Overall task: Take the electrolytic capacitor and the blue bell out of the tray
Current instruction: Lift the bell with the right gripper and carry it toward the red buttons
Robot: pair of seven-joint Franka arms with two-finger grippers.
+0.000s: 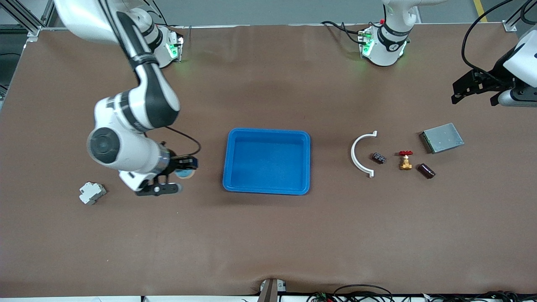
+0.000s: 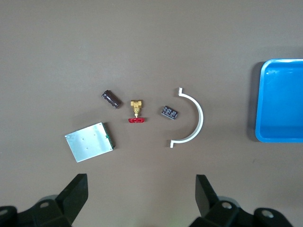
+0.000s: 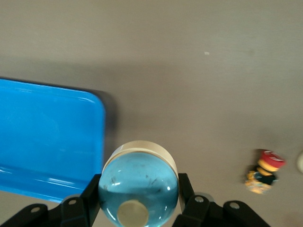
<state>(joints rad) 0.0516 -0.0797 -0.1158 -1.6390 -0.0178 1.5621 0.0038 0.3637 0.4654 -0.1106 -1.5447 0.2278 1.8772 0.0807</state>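
Underneath, brown table (image 1: 268,235); right tool (image 3: 137,198) clasping blue bell (image 3: 138,189), left tool (image 2: 139,194) spread.

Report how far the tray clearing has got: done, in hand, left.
Done: the blue tray looks empty, and the electrolytic capacitor lies on the table toward the left arm's end, beside the brass valve. In hand: the right gripper is shut on the blue bell, over the table just off the tray's edge. Left: setting the bell down. The left gripper waits open, above the parts.
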